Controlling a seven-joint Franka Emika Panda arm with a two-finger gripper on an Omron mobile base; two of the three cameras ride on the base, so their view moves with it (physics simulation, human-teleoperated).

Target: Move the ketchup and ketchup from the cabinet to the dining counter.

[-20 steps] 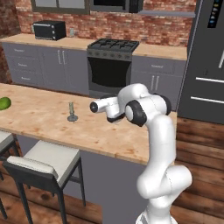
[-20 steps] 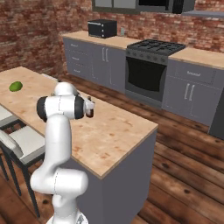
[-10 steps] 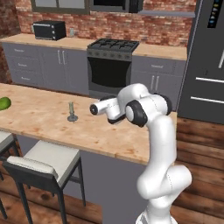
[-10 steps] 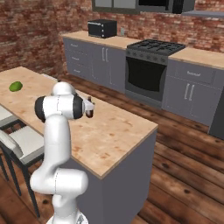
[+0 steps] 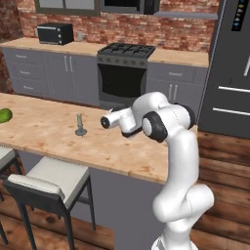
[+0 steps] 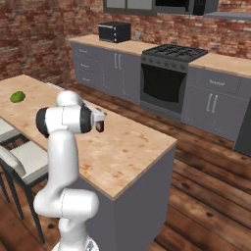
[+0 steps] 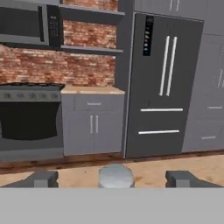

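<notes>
One ketchup [image 6: 100,126], a small dark red-brown bottle, stands upright on the dining counter [image 6: 127,147] near its far edge. My gripper [image 6: 100,116] is at the bottle's top, level with the counter. In the hand view the gripper [image 7: 113,178] is open: its fingertips [image 7: 41,178] stand wide apart, and the bottle's grey cap [image 7: 116,174] sits between them, touching neither. The arm's white body blocks the bottle in the left base view. Grey doors of the cabinet [image 6: 126,4] show at the top edge, above the back counter.
A slim grey-green stemmed item [image 5: 80,125] stands on the counter left of my hand, and a green fruit [image 5: 4,115] lies at the far left. Pale stools [image 5: 49,178] stand along the near side. A stove [image 5: 124,73] and a fridge [image 7: 164,83] are beyond.
The fingers are spread wide and have not yet gripped the ketchup bottle, which stays standing on the counter. The arm has barely moved.
</notes>
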